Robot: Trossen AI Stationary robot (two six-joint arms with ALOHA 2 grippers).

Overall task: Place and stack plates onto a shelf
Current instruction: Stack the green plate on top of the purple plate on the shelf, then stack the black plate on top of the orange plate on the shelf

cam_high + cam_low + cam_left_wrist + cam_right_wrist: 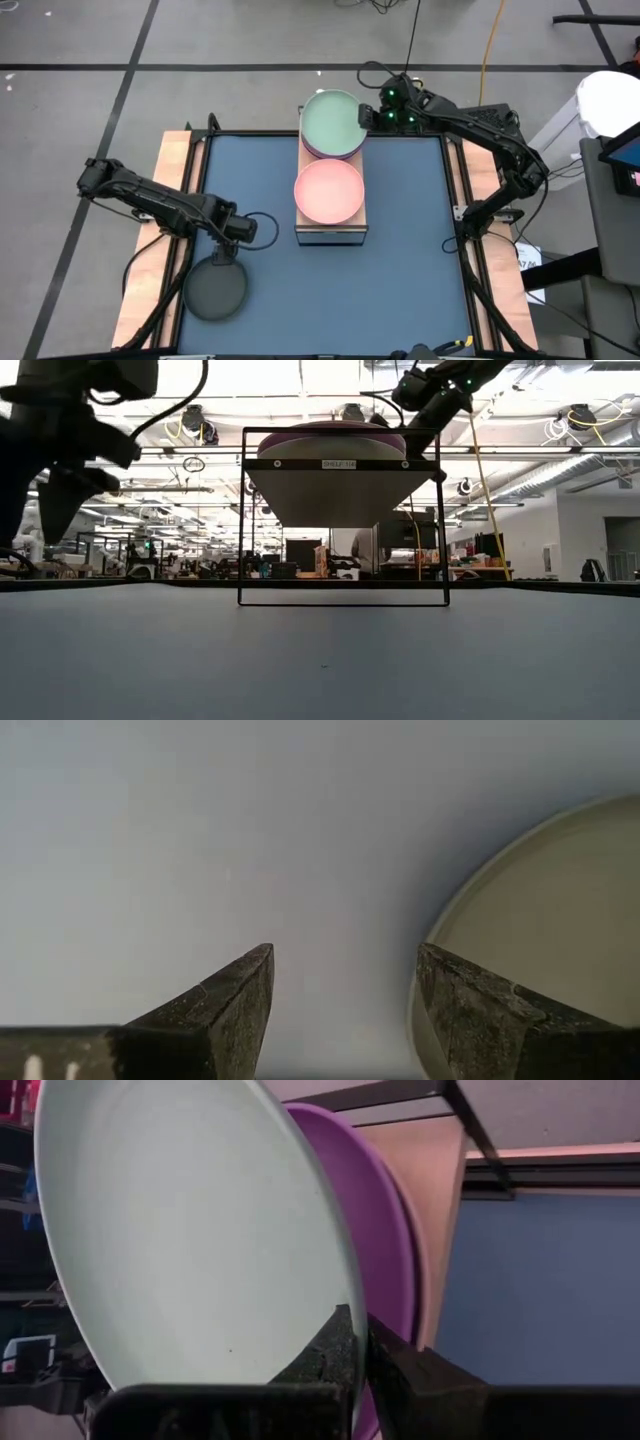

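Mint green plate (331, 122) over purple plate (385, 1230); pink plate (328, 191); black plate (215, 288).

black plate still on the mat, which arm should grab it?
Left. Its end effector hovers open right beside the black plate on the mat. The right end effector is shut on the mint plate at the shelf.

The dark blue mat (400, 260) carries the shelf (331, 233) and a black plate (214, 290).
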